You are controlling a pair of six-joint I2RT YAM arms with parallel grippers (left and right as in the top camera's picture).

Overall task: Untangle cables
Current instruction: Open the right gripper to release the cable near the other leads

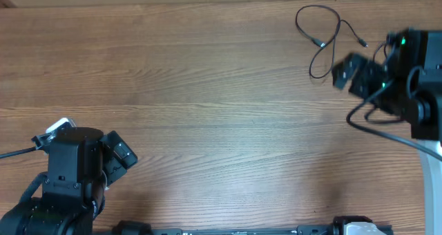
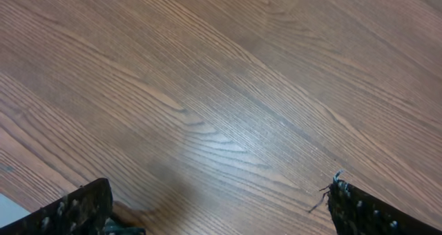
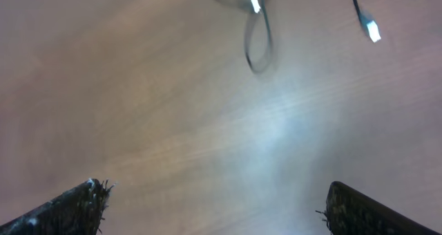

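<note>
a bare wood-grain table (image 1: 207,104) is filling every view. the cables (image 1: 319,43) are lying loose in the overhead frame's upper right, just up-left of the right hand (image 1: 352,74), untouched. it and the left hand (image 1: 123,152) are gaping wide, gripping nothing.

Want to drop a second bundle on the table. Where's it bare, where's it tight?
Bare: the whole middle of the table, from the left gripper across to the cables, plus the far edge left of them. Tight: the far right corner, where the cables lie just beside the open right gripper.
</note>
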